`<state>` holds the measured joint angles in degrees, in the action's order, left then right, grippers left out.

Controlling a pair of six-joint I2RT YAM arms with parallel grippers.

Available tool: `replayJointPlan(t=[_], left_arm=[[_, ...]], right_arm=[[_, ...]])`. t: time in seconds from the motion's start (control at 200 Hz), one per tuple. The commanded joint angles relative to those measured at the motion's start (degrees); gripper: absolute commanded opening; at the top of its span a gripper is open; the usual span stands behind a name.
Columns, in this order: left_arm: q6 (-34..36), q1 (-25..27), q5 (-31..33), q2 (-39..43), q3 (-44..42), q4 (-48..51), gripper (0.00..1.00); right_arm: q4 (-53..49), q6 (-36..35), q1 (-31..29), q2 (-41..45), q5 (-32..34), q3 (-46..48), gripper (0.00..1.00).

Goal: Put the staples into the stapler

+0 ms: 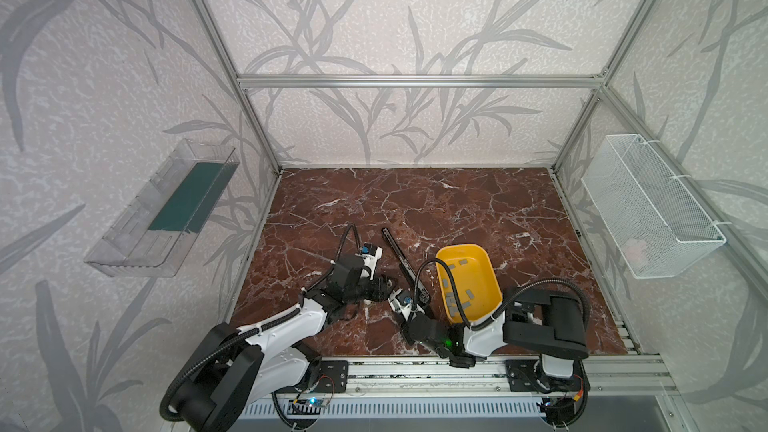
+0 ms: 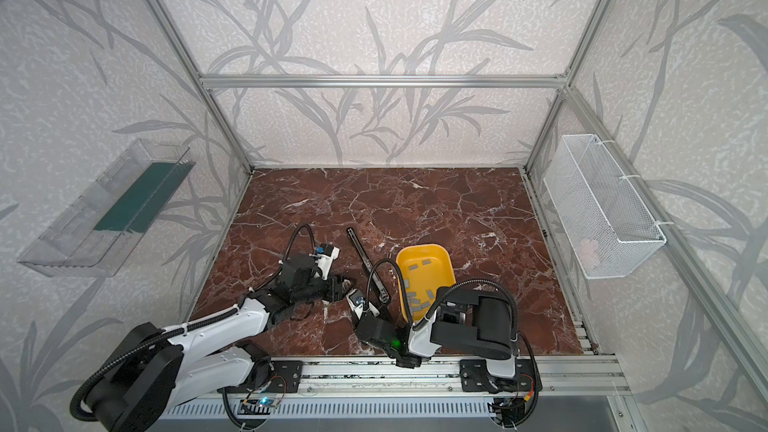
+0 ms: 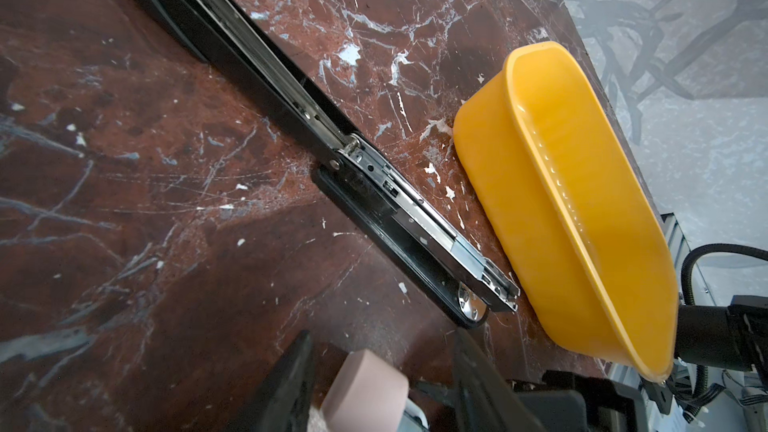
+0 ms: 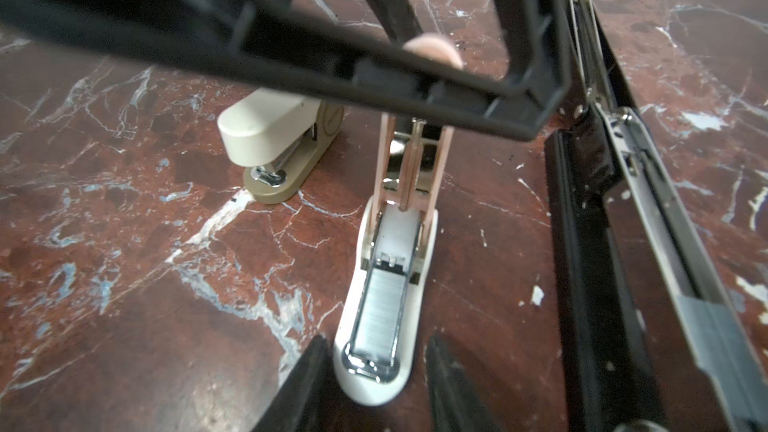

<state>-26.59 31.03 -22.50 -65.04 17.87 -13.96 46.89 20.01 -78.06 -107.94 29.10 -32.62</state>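
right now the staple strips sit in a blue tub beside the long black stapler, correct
No, the tub is yellow, not blue, as both top views show. The staple strips do sit in it, beside the long black stapler.

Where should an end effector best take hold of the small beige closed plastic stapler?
The small beige closed plastic stapler stands on its base, so come from above and probably pinch it across the two long sides: they are flat, parallel and close together.

No word, brand or number can be read anywhere. The beige stapler (image 4: pixel 266 128) carries a round mark (image 4: pixel 329 118) on its base, but it is too blurred to read.
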Motion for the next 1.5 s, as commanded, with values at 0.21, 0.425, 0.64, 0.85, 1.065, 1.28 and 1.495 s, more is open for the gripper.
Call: replayJointPlan(t=[0.21, 0.425, 0.64, 0.85, 1.065, 1.28, 1.495], left_arm=[[1.04, 0.44, -2.60, 0.35, -1.37, -3.22, 0.51], [-0.27, 1.43, -4.56, 0.94, -3.29, -6.58, 0.44], [-0.89, 4.62, -4.33, 2.68, -6.03, -9.56, 0.45], [-0.47, 7.57, -2.26, 3.29, -7.98, -11.21, 0.46], [-0.22, 9.01, 1.56, 2.68, -7.86, -9.94, 0.47], [-0.64, 8.96, 5.14, 3.59, -8.28, -9.67, 0.34], [-0.73, 8.98, 6.40, 5.91, -8.76, -8.73, 0.29]], right_arm=[[0.30, -0.15, -0.27, -2.14, 1.35, -0.69, 0.37], [0.39, 1.56, -0.26, -1.93, 2.32, -0.24, 0.30], [2.72, 3.71, 0.53, -2.48, 1.81, 1.04, 0.28], [4.70, 4.51, 0.95, -3.04, 1.79, 2.04, 0.27], [5.65, 4.14, 0.93, -1.82, 1.53, 3.17, 0.32], [5.54, 3.05, 0.75, 3.23, 1.02, 5.13, 0.43], [3.78, 0.88, -0.13, 8.35, 0.96, 5.82, 0.46]])
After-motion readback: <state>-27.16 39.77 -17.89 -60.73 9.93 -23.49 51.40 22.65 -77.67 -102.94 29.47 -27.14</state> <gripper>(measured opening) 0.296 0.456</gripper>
